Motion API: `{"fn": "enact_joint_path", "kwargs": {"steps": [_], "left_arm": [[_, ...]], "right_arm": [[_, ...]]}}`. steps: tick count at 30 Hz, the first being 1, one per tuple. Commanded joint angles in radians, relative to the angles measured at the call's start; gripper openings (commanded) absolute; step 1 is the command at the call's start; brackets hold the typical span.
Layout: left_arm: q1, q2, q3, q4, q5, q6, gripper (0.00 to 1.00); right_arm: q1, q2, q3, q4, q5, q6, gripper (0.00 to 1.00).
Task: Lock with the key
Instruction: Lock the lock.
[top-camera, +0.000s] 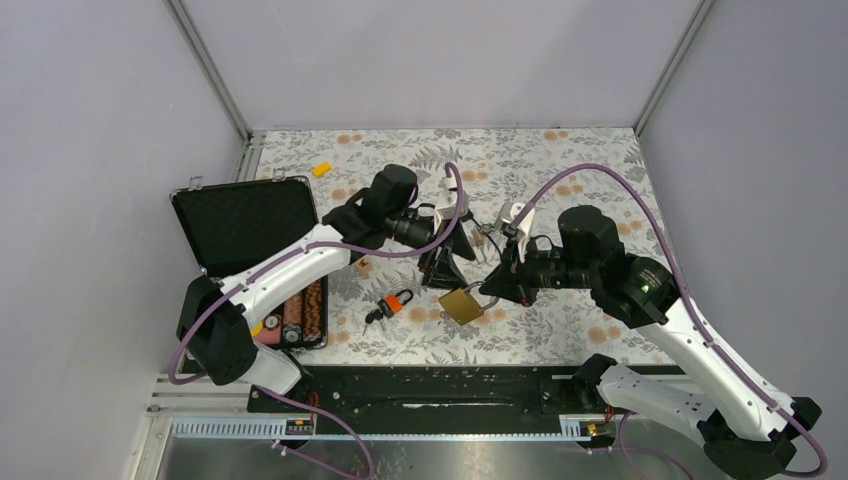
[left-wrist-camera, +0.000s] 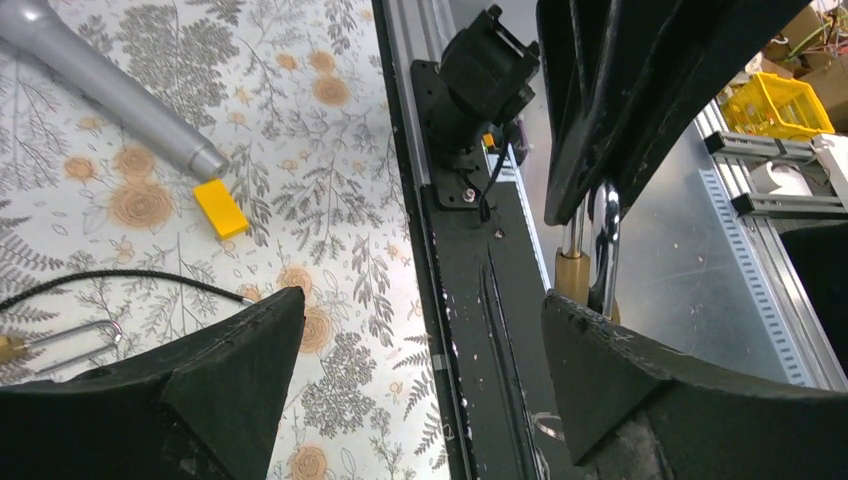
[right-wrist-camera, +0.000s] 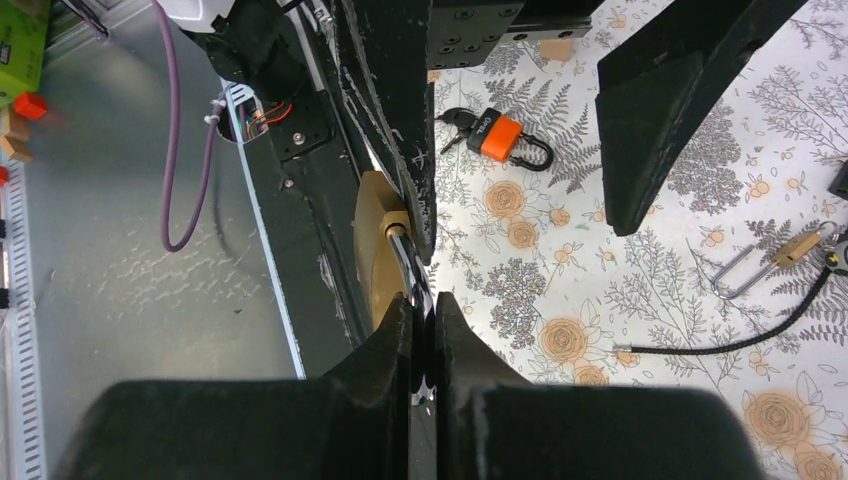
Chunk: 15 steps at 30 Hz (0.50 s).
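Note:
The brass padlock (top-camera: 460, 305) hangs tilted high above the patterned mat. My right gripper (right-wrist-camera: 422, 305) is shut on its silver shackle; the brass body (right-wrist-camera: 375, 250) shows just past the fingertips. In the top view the right gripper (top-camera: 492, 290) is at the lock's right side. My left gripper (top-camera: 445, 268) is open and empty beside the lock. In the left wrist view its jaws (left-wrist-camera: 420, 300) stand wide apart, and the lock's shackle (left-wrist-camera: 603, 240) is beside the right finger (left-wrist-camera: 620, 370). The orange-and-black padlock (top-camera: 392, 303) lies on the mat to the lock's left, also in the right wrist view (right-wrist-camera: 500, 135).
An open black case (top-camera: 245, 225) lies at the left with items inside it (top-camera: 300, 320). A yellow block (top-camera: 321, 169) sits at the back. A small brass piece with a silver loop (right-wrist-camera: 790, 250) and a black cord (right-wrist-camera: 720, 345) lie on the mat. The black base rail (top-camera: 420, 385) runs along the near edge.

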Motion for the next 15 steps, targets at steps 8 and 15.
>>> {"fn": "enact_joint_path", "kwargs": {"steps": [8, 15], "left_arm": [[-0.005, -0.083, 0.012, 0.089, -0.162, -0.124, 0.89], [0.016, -0.134, 0.007, 0.149, -0.187, -0.211, 0.88]], "right_arm": [[-0.004, -0.002, 0.05, 0.099, -0.044, -0.036, 0.0], [-0.004, -0.016, 0.049, 0.1, -0.025, -0.04, 0.0]]}}
